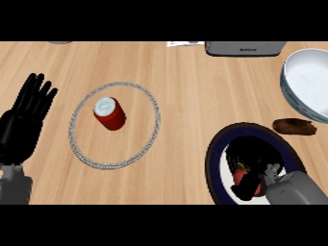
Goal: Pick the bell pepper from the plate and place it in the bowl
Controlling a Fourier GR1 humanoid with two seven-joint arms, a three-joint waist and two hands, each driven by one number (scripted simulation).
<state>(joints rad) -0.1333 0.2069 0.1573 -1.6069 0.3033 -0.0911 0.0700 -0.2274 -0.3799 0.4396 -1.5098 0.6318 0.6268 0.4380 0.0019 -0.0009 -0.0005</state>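
Observation:
A dark-rimmed white plate (220,158) lies at the lower right of the head view. My right hand (255,161) is down over it with its fingers curled round the red bell pepper (240,174), of which only a small red patch shows beside the palm. The large white bowl (315,84) with a blue-grey rim stands at the far right, beyond the plate. My left hand (20,125) rests open at the left edge, fingers up, holding nothing.
A red can (109,113) lies inside a grey ring-shaped mat (152,113) left of centre. A brown lumpy item (294,126) sits between plate and bowl. A grey appliance (246,48) and a white paper (185,43) are at the far edge.

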